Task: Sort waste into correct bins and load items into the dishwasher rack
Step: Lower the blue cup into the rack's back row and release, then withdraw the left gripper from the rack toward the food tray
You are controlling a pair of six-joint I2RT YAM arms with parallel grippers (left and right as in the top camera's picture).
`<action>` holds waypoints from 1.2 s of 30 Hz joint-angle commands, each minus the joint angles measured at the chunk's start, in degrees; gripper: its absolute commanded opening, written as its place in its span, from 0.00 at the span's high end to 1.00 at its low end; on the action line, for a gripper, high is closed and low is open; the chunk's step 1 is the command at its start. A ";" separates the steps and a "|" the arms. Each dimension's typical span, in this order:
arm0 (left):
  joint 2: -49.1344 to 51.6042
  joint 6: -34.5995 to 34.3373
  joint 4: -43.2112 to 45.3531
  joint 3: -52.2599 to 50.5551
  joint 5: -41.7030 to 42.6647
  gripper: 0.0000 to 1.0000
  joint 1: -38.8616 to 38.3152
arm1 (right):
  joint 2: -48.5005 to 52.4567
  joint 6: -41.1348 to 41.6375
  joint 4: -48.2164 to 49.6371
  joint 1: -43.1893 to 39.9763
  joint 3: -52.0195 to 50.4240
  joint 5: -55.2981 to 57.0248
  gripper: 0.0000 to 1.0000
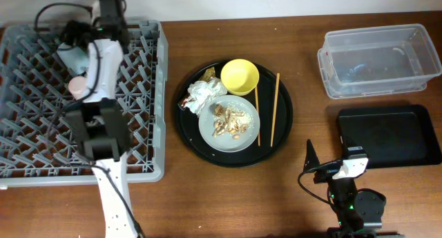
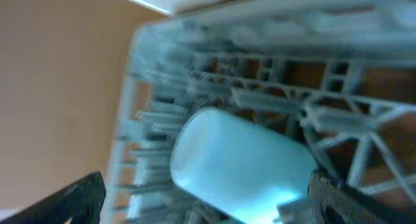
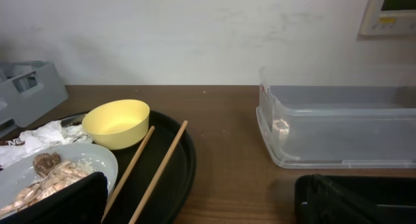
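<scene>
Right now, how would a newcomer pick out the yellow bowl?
Find the round black tray mid-table, beside the big grey rack. At its far edge sits the yellow bowl. It alone is bright yellow and empty; the pale plate beside it holds food scraps.

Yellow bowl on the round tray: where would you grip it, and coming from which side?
Probably its rim, from above: the yellow bowl stands upright and empty, so one finger can go inside the wall and one outside. Take the far-right part of the rim; the crumpled napkin crowds its left and the plate its near side.
</scene>
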 commanded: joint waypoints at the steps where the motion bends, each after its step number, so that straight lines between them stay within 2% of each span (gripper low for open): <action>1: -15.26 -18.03 -4.81 0.22 29.88 0.01 5.40 | -0.46 0.42 -0.20 -0.39 -0.37 -0.52 0.02; 2: -19.45 -18.32 -5.53 0.22 42.62 0.01 7.67 | -0.46 0.42 -0.20 -0.39 -0.37 -0.52 0.02; 4: -24.96 -18.34 -5.62 0.22 57.44 0.01 11.72 | -0.46 0.42 -0.20 -0.39 -0.37 -0.52 0.02; 8: -28.04 -18.32 -9.75 0.22 69.96 0.01 14.10 | -0.46 0.42 -0.20 -0.39 -0.37 -0.52 0.02; 10: -28.00 -18.27 -14.97 0.22 69.96 0.01 14.12 | -0.46 0.42 -0.20 -0.39 -0.37 -0.52 0.02; 13: -27.58 -18.32 -13.27 0.22 65.31 0.01 14.14 | -0.46 0.42 -0.20 -0.39 -0.37 -0.52 0.02; 15: -26.51 -18.38 -11.98 0.22 60.46 0.05 14.14 | -0.46 0.42 -0.20 -0.39 -0.37 -0.52 0.01; 17: -23.21 -21.22 -10.95 0.22 52.43 0.40 14.43 | -0.46 0.42 -0.20 -0.39 -0.37 -0.52 0.02; 19: -19.41 -22.67 -9.38 0.22 51.08 0.64 15.28 | -0.46 0.42 -0.20 -0.39 -0.37 -0.52 0.02; 21: -15.85 -22.64 -8.20 0.22 51.04 0.95 15.47 | -0.46 0.42 -0.20 -0.39 -0.37 -0.52 0.02; 22: -13.86 -22.64 -7.91 0.22 50.18 0.99 15.65 | -0.46 0.44 -0.20 -0.39 -0.37 -0.52 0.02; 24: -11.74 -23.98 -7.76 0.22 48.59 0.99 16.24 | -0.46 0.42 -0.20 -0.39 -0.37 -0.52 0.02; 27: -10.23 -30.29 -6.88 0.22 47.04 0.99 17.62 | -0.46 0.42 -0.20 -0.39 -0.37 -0.52 0.02; 33: -6.16 -30.32 -3.10 0.22 47.56 0.99 17.99 | -0.46 0.44 -0.20 -0.39 -0.37 -0.52 0.02; 36: -4.35 -30.29 -3.26 0.22 52.17 0.99 17.99 | -0.46 0.42 -0.20 -0.39 -0.37 -0.52 0.02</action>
